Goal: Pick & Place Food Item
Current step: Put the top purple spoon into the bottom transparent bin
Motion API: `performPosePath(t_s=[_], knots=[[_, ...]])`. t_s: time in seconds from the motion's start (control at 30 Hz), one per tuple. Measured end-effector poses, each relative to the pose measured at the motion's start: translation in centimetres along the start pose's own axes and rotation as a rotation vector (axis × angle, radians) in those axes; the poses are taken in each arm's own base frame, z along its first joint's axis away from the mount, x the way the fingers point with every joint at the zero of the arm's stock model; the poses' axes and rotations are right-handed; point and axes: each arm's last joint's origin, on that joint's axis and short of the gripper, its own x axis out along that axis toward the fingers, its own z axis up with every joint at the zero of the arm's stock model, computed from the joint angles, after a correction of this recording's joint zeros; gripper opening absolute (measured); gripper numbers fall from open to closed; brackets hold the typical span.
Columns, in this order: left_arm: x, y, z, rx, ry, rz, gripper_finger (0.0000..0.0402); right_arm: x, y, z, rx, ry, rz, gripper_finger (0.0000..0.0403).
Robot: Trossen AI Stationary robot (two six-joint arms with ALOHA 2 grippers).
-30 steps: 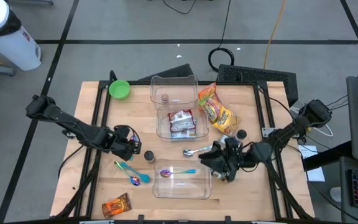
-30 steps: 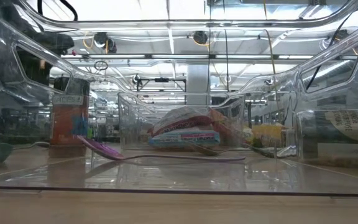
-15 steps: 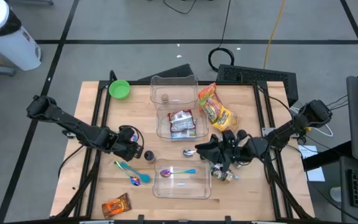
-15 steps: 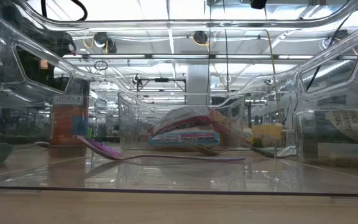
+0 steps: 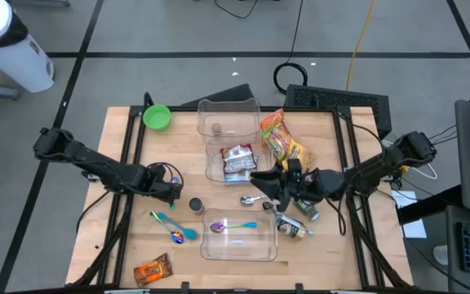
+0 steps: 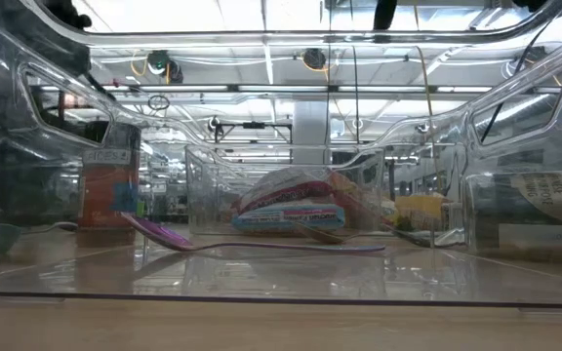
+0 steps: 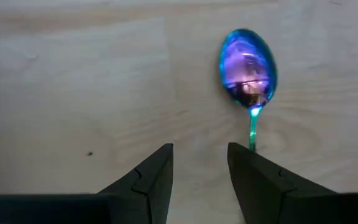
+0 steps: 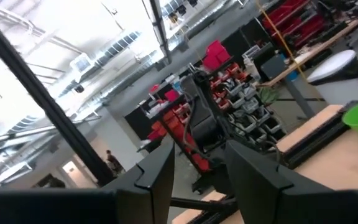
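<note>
The right gripper (image 5: pixel 259 178) hangs above the middle of the worktop (image 5: pixel 121 245) with its two dark fingers (image 8: pixel 157 177) a narrow gap apart and nothing between them; its wrist camera looks out level into the room, so the arm reaches in from the right edge with the wrist turned up, clear of the wood. Just beyond it, toward the far edge, lies the task's likely thing, a small red, white and blue crinkled foil snack packet (image 5: pixel 239 161) resting flat inside a clear plastic rectangular bin (image 5: pixel 219 173). I judge the packet light, soft and slippery, likely to buckle when pinched, so a crimped end seam or a raised fold near its middle would give the surest hold, with the bin walls limiting any approach from the side. A larger orange and yellow snack bag (image 5: pixel 282 145) lies nearby toward the far right corner, and a silver metal spoon (image 5: pixel 251 198) sits right beside the gripper. The left gripper (image 5: pixel 172 193), reaching in from the left edge, points down at the wood with its fingers (image 7: pixel 151 177) likewise slightly apart and empty, hovering near an iridescent blue-purple spoon (image 7: pixel 248 68).
</note>
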Motion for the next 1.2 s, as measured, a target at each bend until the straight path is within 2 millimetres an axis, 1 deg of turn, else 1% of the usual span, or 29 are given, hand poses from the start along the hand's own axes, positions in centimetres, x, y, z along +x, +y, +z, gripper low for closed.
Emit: performPosePath(t_s=[0.27,0.5,0.67,0.8,0.9,1.03,1.2], knots=[[0.2,-1.8,-0.1,0.065,-0.017,-0.189,0.0159,0.3,-0.8,-0.1,0.017,0.025,-0.045,0.0134],[1.4,-2.1,0.0,0.052,0.000,-0.118,0.0159,0.3,-0.9,-0.1,0.015,0.025,-0.049,0.0134],[1.9,-3.0,-0.2,0.039,-0.007,-0.134,0.0159,0.3,-1.0,-0.2,0.007,0.037,-0.058,0.0134],[1.0,-3.9,-0.1,0.037,-0.002,-0.138,0.0159,0.3,-1.1,-0.3,-0.001,0.053,-0.064,0.0134],[-0.6,-4.9,-0.1,0.038,0.017,-0.149,0.0159,0.4,-1.1,-0.4,-0.004,0.078,-0.041,0.0134],[-1.9,-5.5,0.3,0.049,-0.003,-0.114,0.0159,0.6,-1.5,-0.3,0.000,0.116,-0.006,0.0134],[-2.4,-5.6,0.9,0.026,-0.009,-0.081,0.0159,1.1,-2.3,0.2,0.016,0.157,0.038,0.0134]])
